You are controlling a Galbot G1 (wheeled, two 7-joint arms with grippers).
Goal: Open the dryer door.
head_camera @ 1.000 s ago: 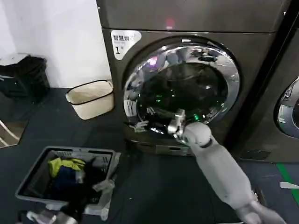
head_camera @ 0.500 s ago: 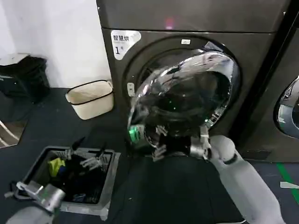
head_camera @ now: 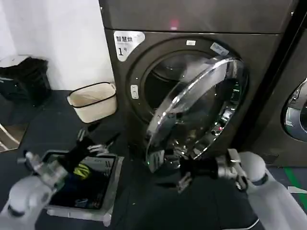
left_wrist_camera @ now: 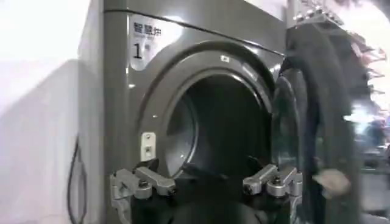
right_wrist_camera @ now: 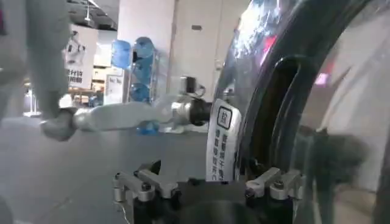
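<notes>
**Q:** Where did the dryer door (head_camera: 192, 112) stand, and which arm was working it?

**A:** The door hung about half open on the dark grey machine (head_camera: 144, 21) marked "1", hinged on the robot's right, its free edge swung out toward the robot so that the drum opening (head_camera: 165, 84) lay exposed. The right claw (head_camera: 184, 173) sat low at that free edge, just beside the bottom of the chrome ring. In the right wrist view its two fingers (right_wrist_camera: 146, 185) stood spread apart, the door's rim and a white sticker (right_wrist_camera: 220, 146) close in front of them. Nothing was clasped between them, so far as could be seen.

**Q:** And the left arm?

**A:** The left claw (head_camera: 93, 140) hovered above the laundry basket (head_camera: 109, 194) on the floor, well apart from the door, fingers splayed and empty. A cream bin (head_camera: 93, 100) stood by the wall beyond it.

**Q:** How might the step best be finished?

**A:** Probably by bringing the claw round to the inner side of the rim and following the door's arc around the hinge, not pulling straight back. A straight pull would likely let the fingers slip off the smooth chrome. The door's lower edge passed near the basket, so a slow swing seemed wise. The left arm was best kept clear of the door's path.
</notes>
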